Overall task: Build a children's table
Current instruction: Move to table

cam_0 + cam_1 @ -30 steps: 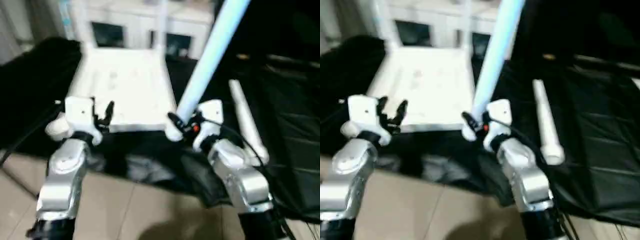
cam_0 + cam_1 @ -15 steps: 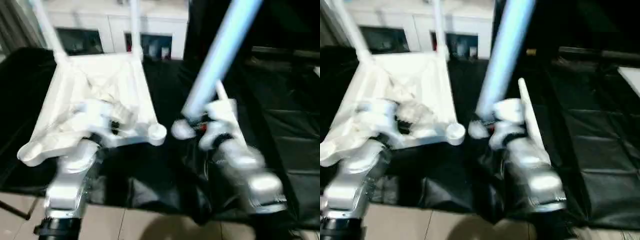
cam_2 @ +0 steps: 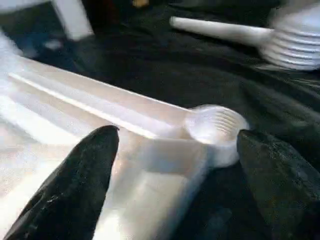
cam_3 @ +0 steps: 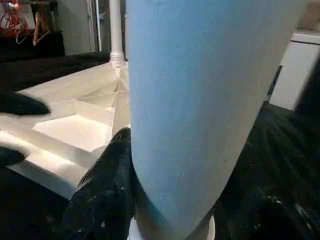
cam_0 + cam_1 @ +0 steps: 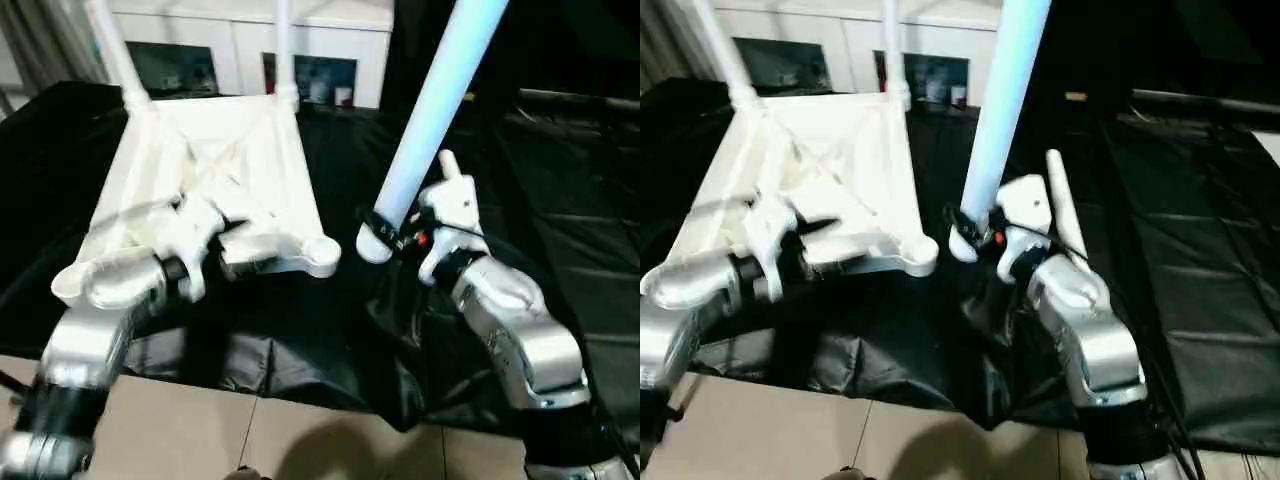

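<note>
Tabletop (image 5: pixel 215 175): white plastic, square, lying upside down on black cloth over the worktop (image 5: pixel 560 190). Ribbed underside w/ X-brace ridges; round threaded socket (image 3: pixel 216 125) at the near right corner, smooth rim. Two legs (image 5: pixel 283 45) already stand upright in the far corners, thin white tubes.

My left jaws (image 3: pixel 175 165) are spread wide, one black rubbery finger (image 3: pixel 75 185) over the tabletop's near edge rib, the other past the socket; nothing pinched between them. My right jaws (image 5: pixel 392 232) are clamped on a third leg (image 5: pixel 430 110), smooth tube looking pale blue, tilted up and away, its flared end low, just right of that socket, not in it. A fourth leg (image 5: pixel 1065 215) lies on the cloth behind my right wrist.

Vs 1 s ago: left jaws were narrower but already over the tabletop; now wider. Right grip unchanged.
</note>
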Robot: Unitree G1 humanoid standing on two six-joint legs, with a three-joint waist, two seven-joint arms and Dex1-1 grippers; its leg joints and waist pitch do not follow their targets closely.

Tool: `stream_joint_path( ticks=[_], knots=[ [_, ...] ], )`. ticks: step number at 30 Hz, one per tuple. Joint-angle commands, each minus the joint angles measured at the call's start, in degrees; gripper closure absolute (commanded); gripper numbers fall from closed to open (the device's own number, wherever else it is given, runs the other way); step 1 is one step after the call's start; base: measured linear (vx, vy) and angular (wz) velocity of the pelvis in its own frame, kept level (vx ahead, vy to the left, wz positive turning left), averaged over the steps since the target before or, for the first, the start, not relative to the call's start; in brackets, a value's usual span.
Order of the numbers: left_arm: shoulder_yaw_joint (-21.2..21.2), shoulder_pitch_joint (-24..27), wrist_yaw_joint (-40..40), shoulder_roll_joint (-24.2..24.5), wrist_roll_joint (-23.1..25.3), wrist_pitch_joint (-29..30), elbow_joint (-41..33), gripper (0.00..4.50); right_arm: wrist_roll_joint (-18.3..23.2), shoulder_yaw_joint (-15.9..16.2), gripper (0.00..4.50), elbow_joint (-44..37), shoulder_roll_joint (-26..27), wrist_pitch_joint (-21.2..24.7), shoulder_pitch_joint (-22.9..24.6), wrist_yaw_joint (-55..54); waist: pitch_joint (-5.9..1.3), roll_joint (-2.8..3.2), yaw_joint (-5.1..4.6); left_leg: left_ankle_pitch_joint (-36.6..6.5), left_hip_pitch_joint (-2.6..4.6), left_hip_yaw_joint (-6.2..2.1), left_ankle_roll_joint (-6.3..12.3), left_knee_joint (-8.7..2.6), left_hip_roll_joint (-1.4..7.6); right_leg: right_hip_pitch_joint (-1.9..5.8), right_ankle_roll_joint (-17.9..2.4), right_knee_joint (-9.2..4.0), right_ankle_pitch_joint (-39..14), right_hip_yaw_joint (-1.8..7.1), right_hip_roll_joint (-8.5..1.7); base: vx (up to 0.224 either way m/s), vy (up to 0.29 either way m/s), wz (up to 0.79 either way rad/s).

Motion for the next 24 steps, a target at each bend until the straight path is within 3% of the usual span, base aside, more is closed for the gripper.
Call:
stream_joint_path(
  ticks=[1,2,4,5,6,7,8,9,10,11,12,13,14,15,16,17,18,19,20,21,22,23,24],
  knots=[
    [3.2,-0.8,5.8,-1.7,0.5,-1.0,0.9,0.07,0.4,-0.7,2.64,-1.3,0.3,1.3,0.2,-0.9,-3.09,0.42,-0.08,-7.5,0.16,-0.41,-1.66,-4.75,2.19,2.31,-11.8,-4.63,-2.8,2.71,-5.12,0.0,0.0,0.0],
    [4.9,0.0,9.4,-3.0,0.5,0.5,-0.4,0.07,0.5,-1.1,2.64,-1.5,1.0,1.6,0.8,-2.1,-3.23,0.67,-0.14,-6.5,0.05,-0.37,-1.59,-4.59,2.22,2.34,-12.2,-4.36,-1.2,2.76,-5.14,0.0,0.0,0.0],
    [7.1,1.1,12.4,-5.1,-0.8,1.6,-2.1,0.07,0.6,-1.3,2.64,-1.7,1.8,1.9,1.7,-3.2,-3.41,0.4,-0.25,-3.7,-0.52,-0.26,-0.65,-4.34,2.04,2.72,-12.9,-4.08,3.0,2.85,-5.32,0.0,0.0,0.0],
    [8.6,2.1,14.3,-6.8,-2.0,2.5,-3.8,0.07,0.8,-1.3,2.64,-1.9,2.4,2.9,2.5,-4.0,-3.45,0.19,-0.09,-2.2,-1.02,0.02,1.44,-4.01,1.61,2.95,-13.2,-4.46,4.2,3.23,-5.86,0.0,0.0,0.0],
    [9.3,4.5,16.5,-8.7,-2.2,2.3,-7.3,0.07,0.1,-0.9,2.64,-2.0,3.1,3.3,3.6,-5.3,-3.81,-0.04,0.23,-0.7,-1.93,0.24,4.97,-3.07,1.08,3.83,-14.5,-4.84,6.2,4.3,-7.31,0.0,0.0,0.0],
    [9.3,6.0,17.7,-9.8,-2.2,2.4,-9.3,0.07,0.1,-0.8,2.64,-2.0,3.6,3.4,4.3,-5.8,-3.78,-0.25,1.54,-6.8,0.7,2.36,1.31,-0.07,0.91,1.84,-14.3,-6.61,1.4,9.62,-6.16,0.0,0.0,0.0],
    [9.2,7.0,18.6,-10.7,-2.1,2.2,-10.6,0.07,0.2,-0.8,2.64,-1.9,4.1,3.2,4.6,-6.0,-3.64,-1.16,1.71,-7.5,-1.58,1.75,0.64,0.73,0.06,4.28,-14.4,-6.6,1.5,11.91,-6.3,0.029,0.069,-0.36],
    [9.2,7.6,19.4,-11.3,-1.9,1.8,-11.3,0.07,0.1,-0.7,2.64,-1.8,4.3,3.0,4.7,-6.2,-3.52,-1.44,3.88,-9.2,-3.67,-0.32,1.0,4.36,-0.51,5.79,-13.6,-7.99,0.8,16.52,-9.37,0.019,0.043,-0.34],
    [9.1,8.1,20.3,-12.1,-1.7,1.4,-12.0,0.07,0.0,-0.7,2.64,-1.7,4.4,2.8,4.7,-6.2,-3.04,-1.54,4.58,-9.5,-5.06,-2.92,0.96,6.98,-0.8,5.42,-13.1,-8.45,0.6,19.41,-9.92,0.02,0.144,-0.64],
    [8.2,9.7,21.6,-13.8,-1.6,2.8,-14.4,0.07,-0.1,-0.8,2.64,-0.9,4.8,2.4,4.6,-6.5,-3.39,-1.39,5.01,-9.3,-5.29,-3.77,0.52,7.47,-0.99,5.08,-13.0,-8.32,2.2,20.13,-8.98,-0.01,0.226,-0.6],
    [7.6,10.3,22.3,-14.4,-0.9,2.7,-15.2,0.07,-0.1,-0.9,2.64,-0.4,4.9,2.2,4.5,-6.6,-3.38,-0.93,4.8,-8.2,-4.77,-4.6,0.58,5.22,-1.69,4.31,-11.3,-7.9,4.4,19.59,-5.14,-0.02,0.366,-0.9],
    [6.9,10.7,23.3,-14.9,0.1,2.0,-15.6,0.07,0.1,-1.2,2.64,0.0,5.2,2.2,4.3,-6.8,-3.93,-0.46,4.41,-3.5,-2.7,-4.08,5.47,-0.47,-2.37,3.44,-6.9,-6.66,5.7,15.78,-0.75,-0.021,0.264,-0.61],
    [6.4,11.0,24.1,-15.3,0.9,1.8,-15.8,0.07,0.2,-1.3,2.64,0.3,5.2,2.0,4.2,-6.7,-4.81,3.33,1.5,7.7,3.15,-6.79,19.78,-3.74,-0.5,-4.23,-4.1,1.64,2.6,5.58,3.16,0.002,0.312,-0.35],
    [6.1,11.1,25.4,-15.9,1.6,2.1,-15.9,0.07,0.3,-1.3,2.64,0.5,5.2,1.8,4.1,-6.5,-4.55,3.48,0.12,8.6,3.61,-6.23,26.44,-5.21,0.32,-6.8,-3.1,6.12,-7.0,1.11,2.8,-0.003,0.324,-0.02],
    [6.0,11.1,25.9,-15.9,2.1,2.0,-16.0,0.07,0.2,-1.3,2.64,0.5,5.2,1.7,4.1,-6.5,-3.53,3.13,-0.23,15.1,1.88,-6.48,32.21,-5.19,1.49,-7.17,0.0,9.29,-11.0,-2.35,0.87,-0.003,0.324,-0.02],
    [5.5,11.1,27.4,-16.1,3.9,1.6,-16.3,0.07,0.1,-1.2,2.64,0.5,5.2,1.6,4.1,-6.5,-3.29,2.78,0.02,18.2,1.26,-5.89,31.69,-4.68,1.61,-7.45,0.9,9.35,-10.1,-3.34,0.66,-0.049,0.283,0.07],
    [5.1,11.1,28.1,-16.4,4.4,2.6,-16.9,0.07,0.1,-1.1,2.64,0.6,5.3,1.6,4.0,-6.7,-3.37,1.94,-0.09,19.7,1.13,-6.3,29.93,-4.43,2.05,-6.19,1.2,8.16,-7.7,-4.12,-0.15,-0.079,0.236,-0.03],
    [5.1,10.8,29.1,-17.0,4.8,2.9,-17.3,0.07,0.0,-1.1,2.64,0.7,5.4,1.5,3.9,-6.8,-4.01,1.26,0.22,18.4,1.61,-7.32,24.2,-4.5,3.19,-4.94,0.6,5.4,-4.5,-3.15,-1.35,-0.079,0.236,-0.03],
    [5.0,10.7,29.8,-17.6,4.8,3.3,-17.8,0.07,0.0,-1.1,2.64,0.8,5.5,1.5,3.9,-6.9,-4.29,0.87,0.34,17.9,1.91,-8.15,20.28,-4.75,3.98,-4.44,-0.4,3.65,-2.5,-1.82,-2.5,-0.086,0.176,-0.08],
    [5.1,10.6,30.2,-18.0,4.5,4.0,-18.3,0.07,0.0,-1.1,2.64,0.9,5.6,1.5,3.8,-7.0,-3.81,-0.14,0.57,7.9,1.21,-9.22,10.75,-6.42,5.94,-2.28,-5.7,1.3,0.1,0.93,-5.24,-0.097,0.124,0.02],
    [4.7,10.5,30.7,-17.8,5.6,3.3,-18.7,0.07,0.0,-1.1,2.64,1.1,5.6,1.4,3.7,-7.0,-3.64,1.19,-0.24,-0.6,1.51,-11.15,5.49,-7.17,7.69,-2.01,-11.5,2.0,-0.9,-0.12,-5.13,-0.097,0.124,0.02],
    [4.3,10.6,31.1,-17.6,6.4,3.0,-19.2,0.07,0.0,-1.2,2.64,1.2,5.6,1.4,3.6,-7.0,-3.56,1.95,-0.51,-4.7,1.24,-11.8,4.78,-8.16,8.58,-2.36,-9.5,3.27,-4.5,-1.05,-3.55,-0.108,0.085,0.1],
    [4.2,10.4,31.6,-17.6,6.8,3.8,-19.3,0.07,-0.1,-1.3,2.64,1.3,5.6,1.3,3.6,-6.9,-3.37,2.69,-0.56,-14.5,0.48,-11.15,2.52,-9.86,8.6,-3.26,-1.3,6.28,-8.4,-2.19,-1.51,-0.099,0.026,0.1]
  ],
)
